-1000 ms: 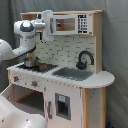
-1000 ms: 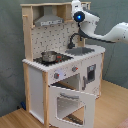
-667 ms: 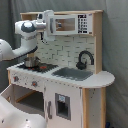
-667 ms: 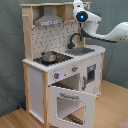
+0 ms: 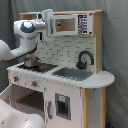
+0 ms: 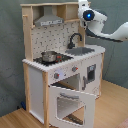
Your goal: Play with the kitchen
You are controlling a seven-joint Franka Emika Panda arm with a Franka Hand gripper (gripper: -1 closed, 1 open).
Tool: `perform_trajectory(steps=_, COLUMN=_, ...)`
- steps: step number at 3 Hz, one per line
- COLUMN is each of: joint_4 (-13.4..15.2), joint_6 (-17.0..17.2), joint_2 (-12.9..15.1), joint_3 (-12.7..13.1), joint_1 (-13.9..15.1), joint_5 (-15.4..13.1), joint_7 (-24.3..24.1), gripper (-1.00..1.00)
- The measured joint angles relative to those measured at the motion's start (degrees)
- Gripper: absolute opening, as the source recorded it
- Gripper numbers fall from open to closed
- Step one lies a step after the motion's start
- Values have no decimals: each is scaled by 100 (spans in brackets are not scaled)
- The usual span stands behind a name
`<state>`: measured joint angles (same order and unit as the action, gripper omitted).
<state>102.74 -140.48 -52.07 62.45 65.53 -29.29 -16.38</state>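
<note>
Gripper (image 5: 48,22) (finger state unclear) hangs at the kitchen's (image 6: 47,75) upper shelf edge.

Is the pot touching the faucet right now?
Apart. In the second exterior view the pot sits on the stove, with clear counter between it and the faucet.

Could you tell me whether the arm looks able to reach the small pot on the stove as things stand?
Probably yes: the pot sits uncovered on the stove, the gripper is up by the microwave, with nothing visible between.
</note>
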Motion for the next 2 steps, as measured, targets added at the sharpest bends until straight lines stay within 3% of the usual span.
perform_trajectory(steps=2, joint_4=724, joint_6=-337, joint_2=-57, joint_3=-541, joint_1=-714, joint_5=-7, joint_7=0, gripper=-100)
